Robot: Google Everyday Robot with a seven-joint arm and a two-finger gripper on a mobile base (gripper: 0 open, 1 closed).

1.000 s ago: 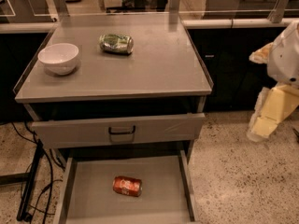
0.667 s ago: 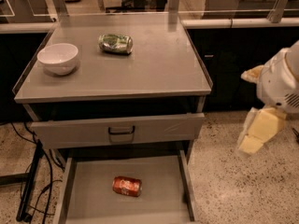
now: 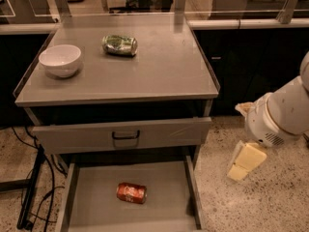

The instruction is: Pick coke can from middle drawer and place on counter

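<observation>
The small red-orange coke can (image 3: 131, 193) lies on its side on the floor of the pulled-out wide grey metal middle drawer (image 3: 96, 199). Off to the drawer's right, well apart from the can, the cream-coloured claw (image 3: 246, 161) hangs above the speckled floor (image 3: 270, 204); whether it is apart or together I cannot tell. Farther back, the flat grey metal surface (image 3: 164, 69) carries a white bowl (image 3: 60, 60) and a dented green-and-silver can (image 3: 119, 45).

red-orange coke can (image 3: 131, 193) lies on its side near the middle of the open grey middle drawer (image 3: 89, 204), on its flat floor. grey counter (image 3: 161, 69) sits above, thin rim along its sides. gripper (image 3: 246, 161) hangs right of the cabinet, well apart from the can.
</observation>
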